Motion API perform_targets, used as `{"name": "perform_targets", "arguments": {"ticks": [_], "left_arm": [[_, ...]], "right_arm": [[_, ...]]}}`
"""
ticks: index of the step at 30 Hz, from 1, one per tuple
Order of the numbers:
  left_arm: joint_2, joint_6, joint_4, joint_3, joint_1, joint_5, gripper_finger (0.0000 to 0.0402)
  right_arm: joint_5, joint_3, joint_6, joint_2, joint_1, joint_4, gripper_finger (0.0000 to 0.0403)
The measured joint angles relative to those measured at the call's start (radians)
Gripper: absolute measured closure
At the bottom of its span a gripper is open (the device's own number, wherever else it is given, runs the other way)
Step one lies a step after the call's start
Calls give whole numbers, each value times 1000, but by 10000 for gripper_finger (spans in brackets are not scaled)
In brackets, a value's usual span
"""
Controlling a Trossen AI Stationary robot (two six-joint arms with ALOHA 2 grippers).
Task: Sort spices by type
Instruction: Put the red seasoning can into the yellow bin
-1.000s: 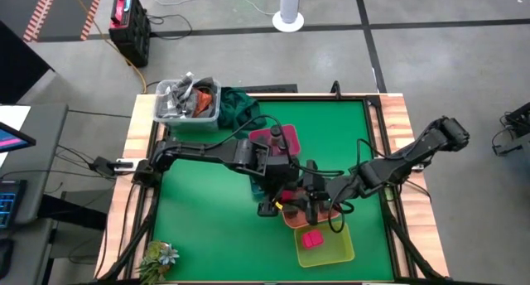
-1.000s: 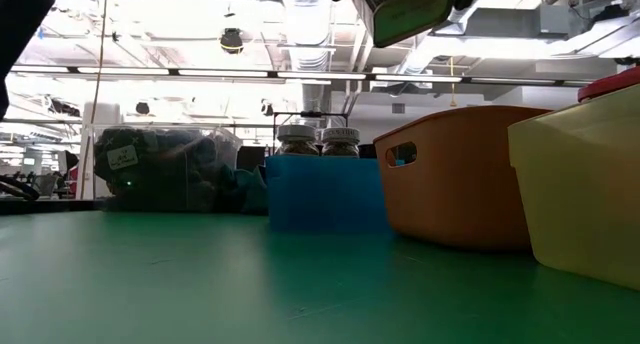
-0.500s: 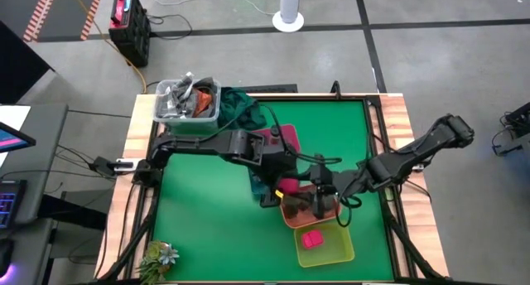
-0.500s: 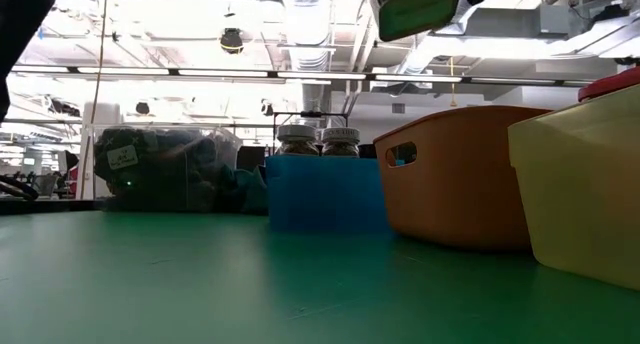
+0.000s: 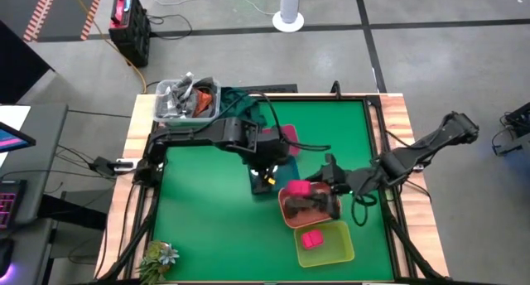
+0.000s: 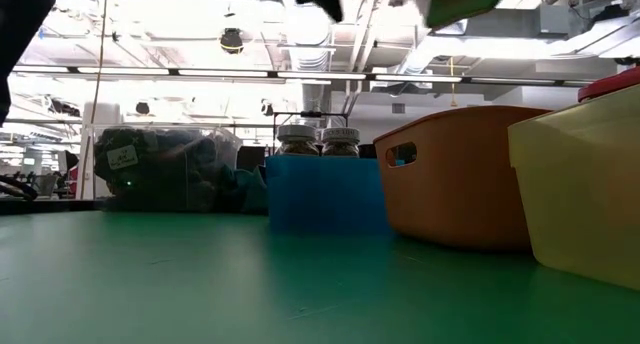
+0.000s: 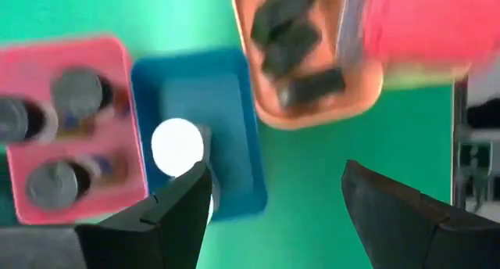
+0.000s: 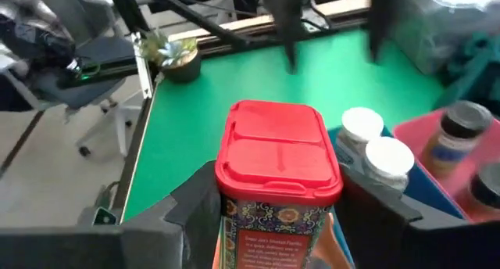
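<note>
Right end effector [image 8: 273,222] clenched on red-lidded spice box [image 8: 277,163], now lifted clear at frame centre beside salmon tray [image 5: 308,205]. Left end effector [image 7: 273,199], spread and empty, pulled back above blue tray [image 7: 199,128]. Yellow-green tray [image 5: 331,250] probably next.

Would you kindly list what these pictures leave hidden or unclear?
- Blue tray: high view, mostly hidden under the left gripper.
- Dark boxes: left wrist view, blurred, uncountable.
- Tin's lower part: right wrist view, cut off by the edge.
- Yellow-green tray contents: low view, hidden by its wall.
</note>
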Motion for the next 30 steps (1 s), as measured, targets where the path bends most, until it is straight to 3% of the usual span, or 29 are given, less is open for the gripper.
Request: {"name": "perform_targets", "arguments": {"ticks": [4,10,15,19,23,30], "left_arm": [[0,7,-73,0,-6,-34,129],[-12,-6,-57,0,-8,-167,129],[-39,-11,27,0,-28,-248,129],[-45,-3,77,0,-49,-268,129],[-45,-7,103,-23,-75,-270,129],[-49,-39,342,-132,-140,-268,130]], "right_arm": [[14,0,64,-64,60,-79,164],[20,0,259,-142,215,-219,164],[150,0,492,-150,381,-335,163],[246,0,620,-122,497,-384,163],[260,0,715,-68,574,-400,163],[260,1,867,36,662,-415,163]]}}
